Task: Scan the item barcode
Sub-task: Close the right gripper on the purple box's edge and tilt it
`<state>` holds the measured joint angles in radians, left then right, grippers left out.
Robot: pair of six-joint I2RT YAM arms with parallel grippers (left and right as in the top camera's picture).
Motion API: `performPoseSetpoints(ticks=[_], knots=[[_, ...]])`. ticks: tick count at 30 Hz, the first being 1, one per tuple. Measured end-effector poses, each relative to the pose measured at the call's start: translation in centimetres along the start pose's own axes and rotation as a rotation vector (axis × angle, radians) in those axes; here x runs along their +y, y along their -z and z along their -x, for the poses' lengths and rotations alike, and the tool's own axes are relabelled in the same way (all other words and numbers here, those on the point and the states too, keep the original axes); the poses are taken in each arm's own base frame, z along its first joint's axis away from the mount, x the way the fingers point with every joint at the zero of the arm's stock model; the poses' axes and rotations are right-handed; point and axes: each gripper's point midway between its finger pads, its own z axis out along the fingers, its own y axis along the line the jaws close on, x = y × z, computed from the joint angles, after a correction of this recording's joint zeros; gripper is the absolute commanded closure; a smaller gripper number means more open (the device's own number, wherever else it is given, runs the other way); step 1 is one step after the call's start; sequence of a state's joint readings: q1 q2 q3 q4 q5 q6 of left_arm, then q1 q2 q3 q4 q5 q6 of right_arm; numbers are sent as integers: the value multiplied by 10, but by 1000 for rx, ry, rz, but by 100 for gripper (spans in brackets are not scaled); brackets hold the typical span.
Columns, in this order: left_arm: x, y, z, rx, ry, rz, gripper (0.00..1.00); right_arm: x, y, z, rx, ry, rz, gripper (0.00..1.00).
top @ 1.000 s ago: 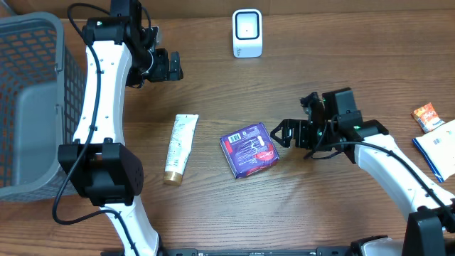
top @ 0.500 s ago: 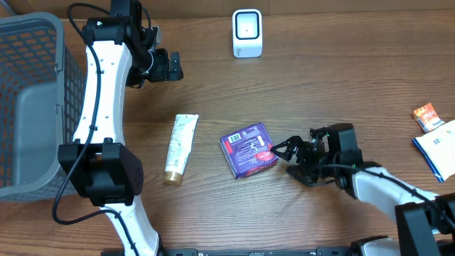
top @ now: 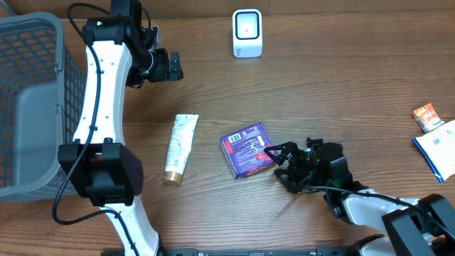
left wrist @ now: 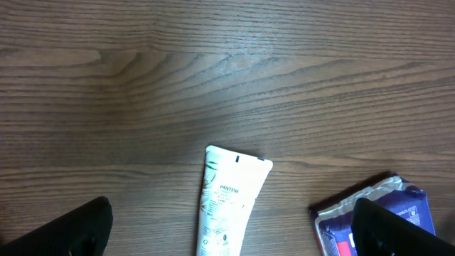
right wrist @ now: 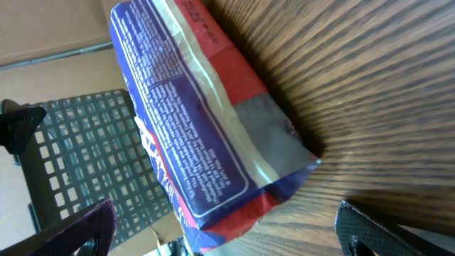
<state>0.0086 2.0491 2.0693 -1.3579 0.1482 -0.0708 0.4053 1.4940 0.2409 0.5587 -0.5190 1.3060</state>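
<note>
Reach for pickup: right gripper (top: 281, 162) at the purple packet (top: 249, 149).
Jaws apart beside the packet's right corner, nothing clamped; next it should close, lift, show the barcode (top: 232, 140) to the white scanner (top: 247, 33) far beyond; left gripper (top: 169, 66), beyond-left, also apart.

Mock shop checkout set up on a lab-style robot bench. Wood-grain table (top: 341, 92) with a white left arm (top: 99, 85) and right arm (top: 370, 208), bases at the near edge. Retail cues: white barcode scanner (top: 247, 33) upright at the far edge, grey mesh shopping basket (top: 28, 43) on the left, Pantene tube (top: 181, 148), purple packet (top: 247, 148) with a barcode label, small orange packet (top: 427, 116) and blue-white pack (top: 441, 156) at the right edge.
</note>
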Motion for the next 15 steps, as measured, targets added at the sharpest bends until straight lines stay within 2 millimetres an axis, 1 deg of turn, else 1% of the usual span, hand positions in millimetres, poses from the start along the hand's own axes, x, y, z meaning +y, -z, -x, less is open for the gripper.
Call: performPoseSetpoints(ticks=[4, 5, 9, 15], knots=[[0, 0, 0, 0, 0, 0, 0, 0, -1, 3, -36, -11, -8, 12], [0, 0, 0, 0, 0, 0, 0, -1, -1, 6, -49, -16, -12, 13], [0, 0, 0, 0, 0, 0, 0, -1, 0, 15, -105, -14, -12, 15], [0, 0, 0, 0, 0, 0, 0, -1, 0, 23, -149, -8, -6, 16]])
